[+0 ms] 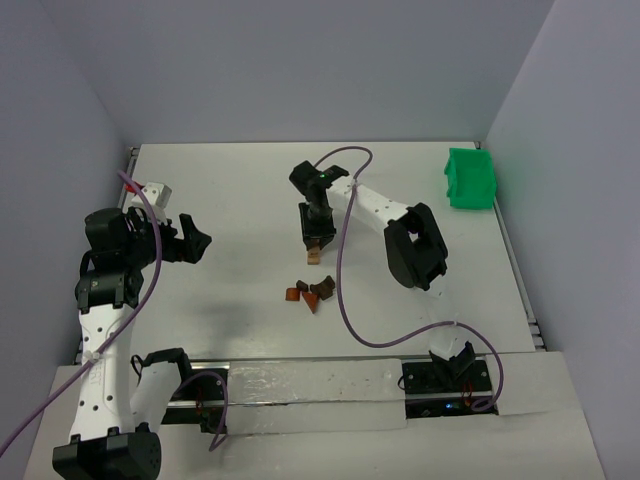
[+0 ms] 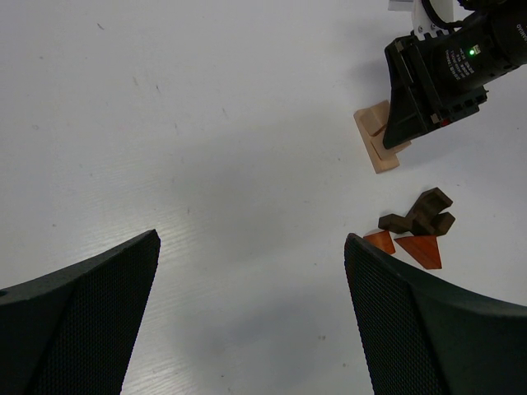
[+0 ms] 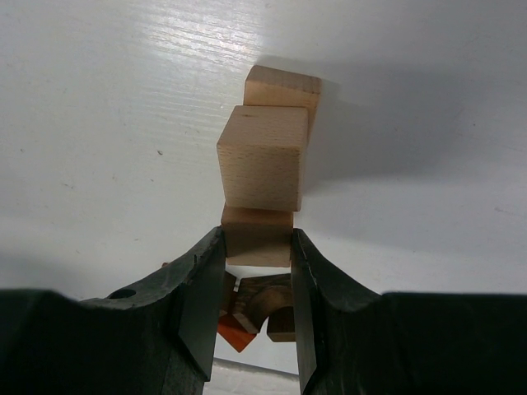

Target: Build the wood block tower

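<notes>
- Two white and black robot arms are bolted at the near edge of a white table (image 1: 230,190).
- On the near left, the left gripper (image 1: 195,243) hangs above bare table. Its two black fingers (image 2: 99,321) are spread wide, with nothing between them.
- Near the middle of the table is a small cluster of loose wood blocks (image 1: 312,292). It has a reddish-orange wedge and a small squarish reddish-orange block, slightly apart. Just behind them are interlocked dark brown pieces (image 2: 420,216), too tangled to count.
- Just beyond the cluster, the right gripper (image 1: 314,243) points down at the table. Its jaws are narrow, clamped on one light tan block (image 3: 257,234).
- That block belongs to the wood block tower (image 3: 263,160), which stands just past the loose pieces, apart from them.
- The right wrist view shows three light tan blocks touching in a line: the gripped one, a cube, and one more behind. Which rests on which cannot be told.
- One bright green bin (image 1: 470,178) sits at the far right corner, well apart from everything else.
</notes>
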Available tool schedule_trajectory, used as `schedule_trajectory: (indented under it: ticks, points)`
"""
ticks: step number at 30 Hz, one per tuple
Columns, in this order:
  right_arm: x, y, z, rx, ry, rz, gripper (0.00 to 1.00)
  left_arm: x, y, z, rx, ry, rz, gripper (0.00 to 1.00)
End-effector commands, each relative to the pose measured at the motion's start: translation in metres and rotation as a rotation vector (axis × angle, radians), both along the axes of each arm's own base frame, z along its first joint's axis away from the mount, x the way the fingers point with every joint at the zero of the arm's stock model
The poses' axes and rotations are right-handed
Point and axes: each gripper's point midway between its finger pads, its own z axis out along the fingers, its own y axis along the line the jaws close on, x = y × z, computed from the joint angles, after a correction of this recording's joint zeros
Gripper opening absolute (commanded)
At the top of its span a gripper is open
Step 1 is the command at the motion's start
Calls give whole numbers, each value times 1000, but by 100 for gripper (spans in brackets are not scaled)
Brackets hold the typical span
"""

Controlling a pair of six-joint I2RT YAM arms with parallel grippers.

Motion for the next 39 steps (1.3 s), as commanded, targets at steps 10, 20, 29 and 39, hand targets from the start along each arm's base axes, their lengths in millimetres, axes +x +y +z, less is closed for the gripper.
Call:
schedule_trajectory:
  ticks: [10,20,29,39]
  points:
    - [4,6,3,-13,-27,-16,10,5,3,14,3,-51,9,99]
    - [2,9,2,3,-15,3,27,5,2,14,2,-50,7,99]
    - [2,9,1,3,-17,3,40,5,2,14,4,-51,7,99]
    - [3,6,4,-12,-33,-21,48,5,2,14,3,-50,8,99]
